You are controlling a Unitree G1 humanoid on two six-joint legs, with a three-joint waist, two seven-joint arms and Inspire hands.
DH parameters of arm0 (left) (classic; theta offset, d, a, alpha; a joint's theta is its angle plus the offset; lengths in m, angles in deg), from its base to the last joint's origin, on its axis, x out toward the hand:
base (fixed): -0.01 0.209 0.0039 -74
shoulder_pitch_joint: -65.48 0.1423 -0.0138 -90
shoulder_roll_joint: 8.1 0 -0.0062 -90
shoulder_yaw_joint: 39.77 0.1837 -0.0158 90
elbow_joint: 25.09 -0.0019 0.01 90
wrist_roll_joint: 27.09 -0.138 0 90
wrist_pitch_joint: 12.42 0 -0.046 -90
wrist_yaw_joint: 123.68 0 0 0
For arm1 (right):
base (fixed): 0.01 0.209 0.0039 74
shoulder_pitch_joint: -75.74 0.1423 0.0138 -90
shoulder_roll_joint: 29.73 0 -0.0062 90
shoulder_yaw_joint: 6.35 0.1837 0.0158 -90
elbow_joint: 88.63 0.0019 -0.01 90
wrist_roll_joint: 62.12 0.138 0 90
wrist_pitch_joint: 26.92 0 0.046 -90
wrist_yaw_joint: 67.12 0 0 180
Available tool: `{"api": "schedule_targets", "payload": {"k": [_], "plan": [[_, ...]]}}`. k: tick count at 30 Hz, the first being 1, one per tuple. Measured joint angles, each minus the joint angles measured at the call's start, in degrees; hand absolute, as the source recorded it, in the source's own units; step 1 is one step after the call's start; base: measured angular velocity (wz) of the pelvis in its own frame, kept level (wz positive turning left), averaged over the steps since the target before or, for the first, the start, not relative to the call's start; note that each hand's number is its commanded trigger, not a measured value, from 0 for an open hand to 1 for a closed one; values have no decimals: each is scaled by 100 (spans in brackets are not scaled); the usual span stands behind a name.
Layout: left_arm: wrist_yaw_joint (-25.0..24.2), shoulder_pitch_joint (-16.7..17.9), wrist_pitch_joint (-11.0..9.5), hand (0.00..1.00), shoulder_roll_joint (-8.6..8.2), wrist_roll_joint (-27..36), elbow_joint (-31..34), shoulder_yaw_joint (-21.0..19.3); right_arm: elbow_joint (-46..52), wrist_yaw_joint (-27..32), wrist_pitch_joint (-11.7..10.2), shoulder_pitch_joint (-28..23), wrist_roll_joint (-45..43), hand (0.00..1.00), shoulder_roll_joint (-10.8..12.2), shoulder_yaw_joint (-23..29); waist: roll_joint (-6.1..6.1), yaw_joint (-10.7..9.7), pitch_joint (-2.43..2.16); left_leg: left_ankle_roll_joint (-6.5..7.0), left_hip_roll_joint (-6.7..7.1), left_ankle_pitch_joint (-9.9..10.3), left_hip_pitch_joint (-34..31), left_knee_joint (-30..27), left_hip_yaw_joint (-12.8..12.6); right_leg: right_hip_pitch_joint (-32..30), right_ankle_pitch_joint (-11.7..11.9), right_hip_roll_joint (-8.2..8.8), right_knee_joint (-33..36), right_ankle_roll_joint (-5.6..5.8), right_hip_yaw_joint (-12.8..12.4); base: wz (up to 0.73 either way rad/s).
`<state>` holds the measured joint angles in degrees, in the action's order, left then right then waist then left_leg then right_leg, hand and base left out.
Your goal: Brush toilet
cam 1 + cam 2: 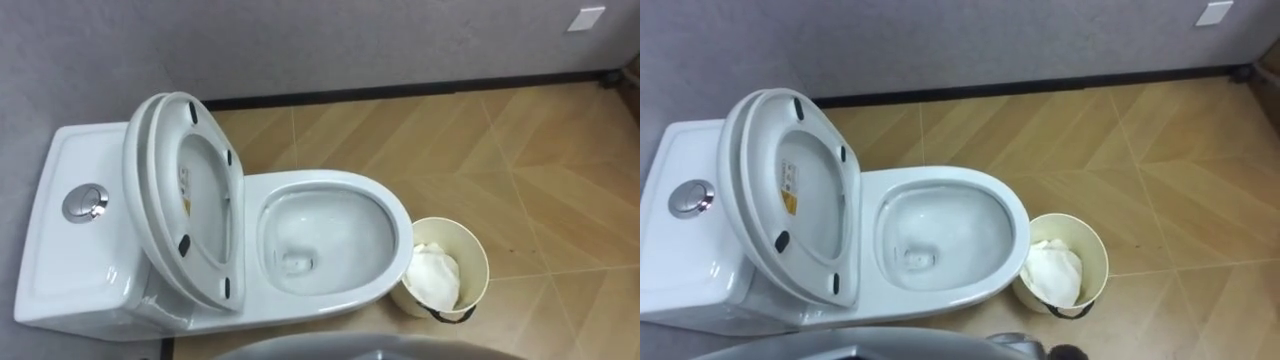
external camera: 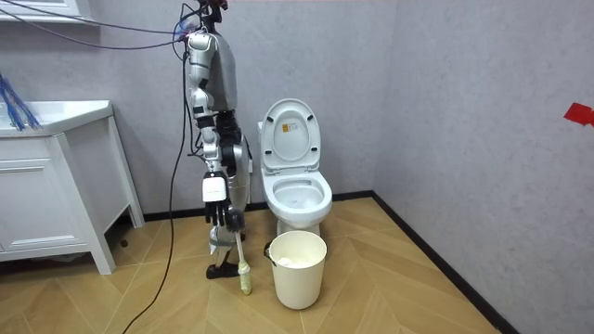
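Note:
A white toilet (image 1: 400, 222) stands against the grey wall with its seat and lid (image 1: 185, 200) raised, and the bowl is open with water at the bottom. In the room view I stand beside the toilet (image 2: 297, 190), on the room view's left, facing it. My right hand (image 2: 221, 211) hangs low by my leg, shut on the handle of a toilet brush (image 2: 243, 276). The brush's pale head points down, just above the floor, about a step from the bowl.
A cream waste bin (image 1: 470, 255) with a white bag in it sits on the wooden floor close to the front of the bowl. The cistern has a round chrome flush button (image 1: 85, 202). A white cabinet (image 2: 46, 186) stands at the room view's left.

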<state>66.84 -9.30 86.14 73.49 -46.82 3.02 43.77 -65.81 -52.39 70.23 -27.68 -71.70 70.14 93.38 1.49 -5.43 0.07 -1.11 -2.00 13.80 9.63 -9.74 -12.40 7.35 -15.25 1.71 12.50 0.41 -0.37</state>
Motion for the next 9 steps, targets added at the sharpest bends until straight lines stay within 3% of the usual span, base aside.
{"api": "schedule_targets", "payload": {"k": [9], "plan": [[-53, 9, 173, 0, 0, -5, 0, -5, -55, -614, 181, -38, -7, 0, -3, -188, 32, 94, -1, 0, -7, 0, -10, -3, 26, 28, 36, 3, -79, -8, 41, 0]]}}
